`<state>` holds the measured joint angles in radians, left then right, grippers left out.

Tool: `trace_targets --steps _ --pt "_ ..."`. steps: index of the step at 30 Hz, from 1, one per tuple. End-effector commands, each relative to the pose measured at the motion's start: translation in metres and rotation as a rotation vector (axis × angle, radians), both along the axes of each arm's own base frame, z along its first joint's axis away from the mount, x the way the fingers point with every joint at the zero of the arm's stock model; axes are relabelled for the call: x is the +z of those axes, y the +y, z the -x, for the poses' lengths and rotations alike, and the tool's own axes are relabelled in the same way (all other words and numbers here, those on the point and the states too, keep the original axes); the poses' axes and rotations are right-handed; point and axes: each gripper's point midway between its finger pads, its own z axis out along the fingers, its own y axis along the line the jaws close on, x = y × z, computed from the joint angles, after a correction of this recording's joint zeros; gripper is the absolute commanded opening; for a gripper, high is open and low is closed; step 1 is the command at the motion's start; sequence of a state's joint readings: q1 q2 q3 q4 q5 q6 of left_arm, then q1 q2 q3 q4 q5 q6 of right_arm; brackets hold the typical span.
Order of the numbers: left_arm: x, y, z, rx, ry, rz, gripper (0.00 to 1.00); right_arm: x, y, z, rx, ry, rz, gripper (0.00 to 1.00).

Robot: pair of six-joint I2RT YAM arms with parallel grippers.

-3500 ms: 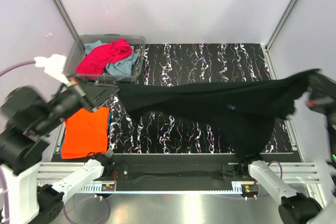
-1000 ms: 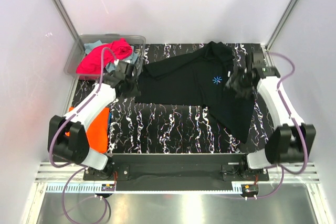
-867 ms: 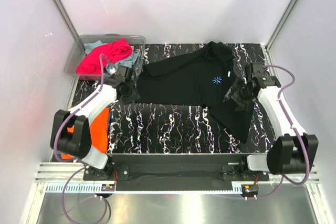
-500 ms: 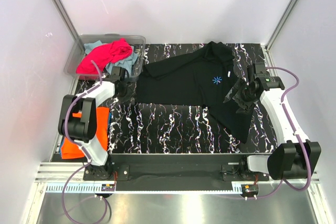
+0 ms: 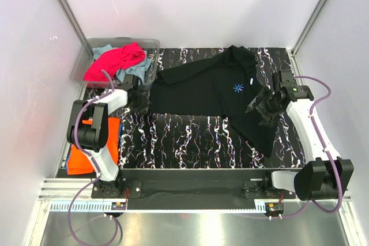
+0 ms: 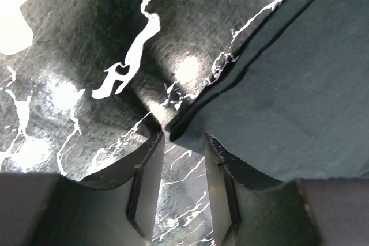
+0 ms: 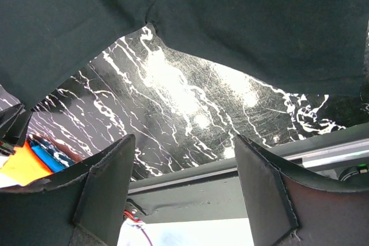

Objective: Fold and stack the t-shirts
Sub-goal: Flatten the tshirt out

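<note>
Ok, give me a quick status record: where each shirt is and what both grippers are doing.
black t-shirt: spread on the table, logo up
orange t-shirt: flat at the table's left edge, partly behind the left arm
pink t-shirt: crumpled in the clear bin
teal t-shirt: in the bin under the pink one
left gripper: open, low over the table at a corner of the black t-shirt, gripping nothing
right gripper: wide open, above the shirt's right side, holding nothing
</note>
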<state>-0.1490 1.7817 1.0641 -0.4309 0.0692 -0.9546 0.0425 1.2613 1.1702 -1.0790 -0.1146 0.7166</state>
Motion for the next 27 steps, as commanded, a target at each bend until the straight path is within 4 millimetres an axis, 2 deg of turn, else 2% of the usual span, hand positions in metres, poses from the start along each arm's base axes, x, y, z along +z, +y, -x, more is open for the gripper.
trace_targets --steps 1,3,6,7,10,12,15,17,18,19,24,27 --pt "-0.014 0.001 0.001 0.016 0.029 0.007 0.38 0.002 -0.005 0.003 -0.062 -0.006 0.012 0.77" --pt "-0.017 0.003 -0.003 0.008 0.028 -0.009 0.33 -0.003 -0.009 0.009 -0.087 0.02 0.03 0.76" --pt "-0.018 0.003 -0.006 0.003 0.029 -0.006 0.12 -0.013 -0.017 0.019 -0.144 0.075 0.061 0.76" --pt "-0.019 0.003 -0.007 0.001 0.029 -0.006 0.0 -0.016 -0.018 0.02 -0.154 0.085 0.062 0.76" --pt "-0.018 0.002 -0.007 -0.019 0.022 -0.009 0.0 -0.032 -0.024 0.028 -0.202 0.145 0.061 0.74" --pt "-0.01 0.002 -0.009 -0.043 -0.006 -0.017 0.0 -0.052 -0.029 0.035 -0.224 0.223 0.052 0.73" --pt "0.003 0.0 -0.011 -0.099 -0.052 -0.031 0.0 -0.078 -0.038 0.051 -0.275 0.352 0.058 0.63" --pt "0.008 -0.003 -0.01 -0.128 -0.069 -0.036 0.0 -0.088 -0.044 0.059 -0.294 0.396 0.082 0.59" --pt "0.014 -0.005 -0.01 -0.147 -0.086 -0.039 0.0 -0.094 -0.053 0.065 -0.328 0.415 0.128 0.59" --pt "0.018 -0.007 -0.008 -0.161 -0.1 -0.042 0.0 -0.098 -0.061 0.068 -0.365 0.419 0.14 0.58" --pt "0.029 -0.01 -0.005 -0.195 -0.135 -0.055 0.0 -0.107 -0.075 0.075 -0.513 0.464 0.093 0.56" --pt "0.032 -0.009 -0.007 -0.207 -0.139 -0.064 0.0 -0.106 -0.086 0.079 -0.603 0.446 0.113 0.56"
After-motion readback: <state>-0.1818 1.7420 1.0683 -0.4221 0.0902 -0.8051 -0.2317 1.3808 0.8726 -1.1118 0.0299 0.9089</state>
